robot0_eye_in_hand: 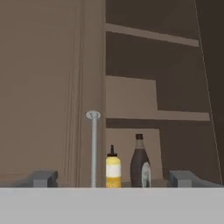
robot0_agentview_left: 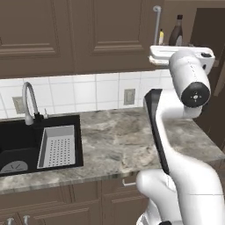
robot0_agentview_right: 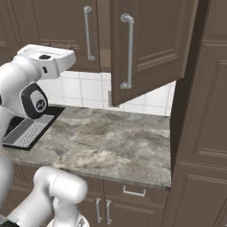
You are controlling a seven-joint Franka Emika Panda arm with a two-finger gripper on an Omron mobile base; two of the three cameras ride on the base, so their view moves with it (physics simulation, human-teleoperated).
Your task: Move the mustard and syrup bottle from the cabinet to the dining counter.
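— Where are the bottles?

— On the lowest shelf of the open cabinet [robot0_eye_in_hand: 131, 94]. The mustard [robot0_eye_in_hand: 113, 171] stands just left of the syrup bottle [robot0_eye_in_hand: 140, 162], both upright, straight ahead of my gripper [robot0_eye_in_hand: 114, 178] and well apart from it.

— Holding anything?

— No. My fingers [robot0_eye_in_hand: 43, 178] are spread wide, nothing between them.

My arm [robot0_agentview_left: 176, 145] rises from the lower right toward the cabinet [robot0_agentview_left: 70, 35]. Above my wrist, inside the cabinet, the syrup bottle [robot0_agentview_left: 176, 31] stands with the mustard [robot0_agentview_left: 161, 37] just to its left. Below lies a marbled bench [robot0_agentview_left: 123, 140] with a black sink [robot0_agentview_left: 26, 140], a faucet [robot0_agentview_left: 30, 103] and a grey strainer basket [robot0_agentview_left: 57, 146].
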